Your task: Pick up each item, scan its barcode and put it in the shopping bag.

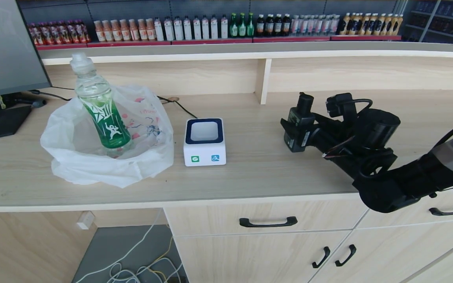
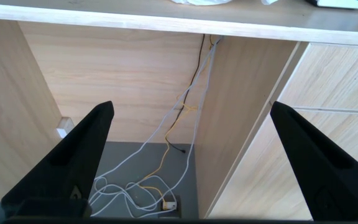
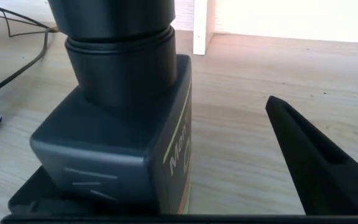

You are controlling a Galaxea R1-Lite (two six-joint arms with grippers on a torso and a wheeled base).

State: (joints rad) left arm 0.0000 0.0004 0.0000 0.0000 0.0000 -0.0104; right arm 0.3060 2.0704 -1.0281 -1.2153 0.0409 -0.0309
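A clear bottle with a green label [image 1: 100,106] stands tilted inside the white plastic shopping bag [image 1: 73,165] at the counter's left. The white barcode scanner [image 1: 205,141] sits just right of the bag. Over the counter's right side, a black square bottle with a round cap [image 1: 304,103] [image 3: 123,118] sits between the fingers of my right gripper [image 1: 301,131]. One finger [image 3: 316,162] stands apart from the bottle's side, so the jaws are open around it. My left gripper [image 2: 194,168] hangs open in front of the counter with nothing in it.
A monitor on a black stand [image 1: 2,59] occupies the counter's far left, with a cable running behind the bag. A raised wooden ledge with a divider [image 1: 264,78] bounds the back. Drawers [image 1: 267,222] and loose floor cables [image 2: 142,186] lie beneath.
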